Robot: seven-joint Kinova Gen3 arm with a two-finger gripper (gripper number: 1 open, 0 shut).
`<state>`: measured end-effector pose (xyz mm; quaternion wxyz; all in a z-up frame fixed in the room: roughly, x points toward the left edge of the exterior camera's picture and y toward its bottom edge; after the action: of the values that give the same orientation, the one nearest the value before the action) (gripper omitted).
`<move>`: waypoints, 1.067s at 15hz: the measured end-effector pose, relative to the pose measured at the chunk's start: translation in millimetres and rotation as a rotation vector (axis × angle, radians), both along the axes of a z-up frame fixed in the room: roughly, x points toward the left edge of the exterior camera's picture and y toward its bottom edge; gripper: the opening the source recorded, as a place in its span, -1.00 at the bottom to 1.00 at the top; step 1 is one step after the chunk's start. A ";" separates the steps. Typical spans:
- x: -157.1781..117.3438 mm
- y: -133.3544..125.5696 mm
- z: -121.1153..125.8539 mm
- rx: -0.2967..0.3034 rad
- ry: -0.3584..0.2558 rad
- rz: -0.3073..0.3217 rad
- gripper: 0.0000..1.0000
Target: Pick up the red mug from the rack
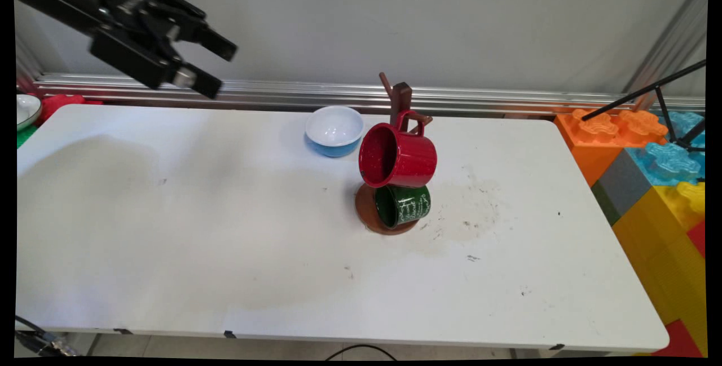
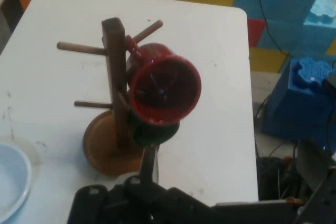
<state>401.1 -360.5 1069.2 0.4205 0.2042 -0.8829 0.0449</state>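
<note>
While raised, gripper (image 1: pixel 217 67) hangs well apart from red mug (image 1: pixel 401 156).

White table (image 1: pixel 225 253), wooden mug tree (image 1: pixel 401 101) at its middle, red mug (image 1: pixel 403 157) hanging above green mug (image 1: pixel 406 206), blue bowl (image 1: pixel 334 129) just left, toy blocks (image 1: pixel 648 163) far right.

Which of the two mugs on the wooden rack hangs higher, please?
The red mug hangs higher, on an upper peg of the rack; the green mug sits below, near the base.

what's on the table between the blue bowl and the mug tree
Nothing. In the main view the blue bowl sits just left of the mug tree, apart from it, with only bare white table in the narrow gap.
</note>
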 end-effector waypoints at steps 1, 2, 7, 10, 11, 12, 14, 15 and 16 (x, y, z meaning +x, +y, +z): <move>-13.9 0.1 -2.8 0.007 0.001 0.014 1.00; -26.3 -0.3 -6.2 0.012 0.002 0.026 1.00; -88.4 -6.8 -33.6 0.029 0.013 0.097 1.00; -115.4 -11.4 -55.5 0.028 0.023 0.133 1.00; -121.9 -12.4 -62.7 0.031 0.022 0.143 1.00; -128.3 -13.0 -70.7 0.035 0.021 0.156 1.00; -139.6 -13.5 -86.2 0.047 0.018 0.178 1.00; -143.8 -13.7 -92.3 0.053 0.017 0.189 1.00; -148.8 -14.2 -99.0 0.061 0.019 0.203 1.00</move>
<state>252.2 -374.7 970.2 0.4157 0.3057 -0.8546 0.0585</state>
